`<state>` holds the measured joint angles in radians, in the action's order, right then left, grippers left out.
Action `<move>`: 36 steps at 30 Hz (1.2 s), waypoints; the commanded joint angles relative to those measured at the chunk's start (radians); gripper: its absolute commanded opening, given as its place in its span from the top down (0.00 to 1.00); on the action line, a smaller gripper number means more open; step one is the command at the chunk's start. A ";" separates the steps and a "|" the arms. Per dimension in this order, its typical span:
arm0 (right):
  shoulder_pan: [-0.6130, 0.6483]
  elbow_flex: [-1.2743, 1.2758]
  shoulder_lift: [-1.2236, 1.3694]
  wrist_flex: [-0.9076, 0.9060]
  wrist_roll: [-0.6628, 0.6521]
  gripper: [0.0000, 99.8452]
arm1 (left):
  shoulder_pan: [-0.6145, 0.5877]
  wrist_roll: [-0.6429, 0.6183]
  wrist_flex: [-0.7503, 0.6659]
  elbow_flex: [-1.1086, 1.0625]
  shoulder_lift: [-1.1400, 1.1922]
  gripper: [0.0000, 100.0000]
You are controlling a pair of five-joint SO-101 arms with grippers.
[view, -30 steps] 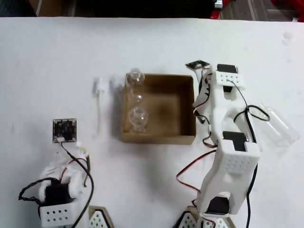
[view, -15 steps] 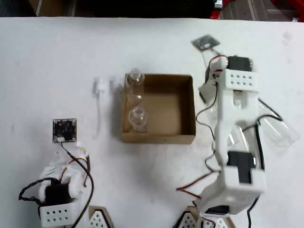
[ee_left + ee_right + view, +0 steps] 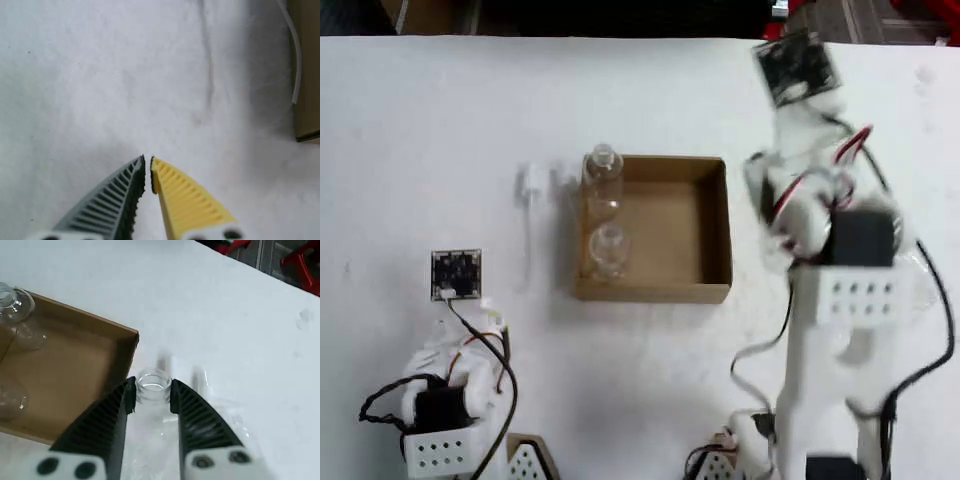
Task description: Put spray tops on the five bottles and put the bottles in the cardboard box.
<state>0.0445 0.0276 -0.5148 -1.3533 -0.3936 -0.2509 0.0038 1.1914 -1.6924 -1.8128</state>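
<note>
Right gripper (image 3: 151,390), now swung up and back beside the cardboard box (image 3: 127,347), clasps an uncapped bottle (image 3: 152,379) by its neck; placing it in the box likely follows; left gripper (image 3: 148,167) rests closed, empty.

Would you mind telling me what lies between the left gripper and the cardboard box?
Mostly bare table, as the left wrist view shows. Near the cardboard box lies the thin tube of a spray top, not far from the left gripper.
</note>
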 commanded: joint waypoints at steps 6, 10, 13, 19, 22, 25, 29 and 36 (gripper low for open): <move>0.133 0.631 -0.352 0.739 0.192 0.98 | 0.008 0.012 -0.006 0.002 -0.010 0.98; 0.134 0.812 -0.343 1.118 0.296 0.98 | 0.008 0.012 -0.006 0.002 -0.010 0.98; 0.168 0.859 -0.260 1.260 0.324 0.99 | 0.008 0.012 -0.006 0.002 -0.010 0.98; 0.177 0.861 -0.024 1.422 0.328 0.99 | 0.008 0.012 -0.006 0.002 -0.010 0.98; 0.157 0.861 0.077 1.474 0.330 0.98 | 0.008 0.012 -0.006 0.002 -0.010 0.98; 0.137 0.861 0.160 1.557 0.331 0.98 | 0.008 0.012 -0.006 0.002 -0.010 0.98; 0.119 0.861 0.237 1.635 0.324 0.98 | 0.008 0.012 -0.006 0.002 -0.010 0.98; 0.110 0.864 0.352 1.753 0.327 0.98 | 0.008 0.012 -0.006 0.002 -0.010 0.98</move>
<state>0.1749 0.8961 -0.1987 0.3099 -0.0713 -0.2509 0.0038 1.1914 -1.6924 -1.8128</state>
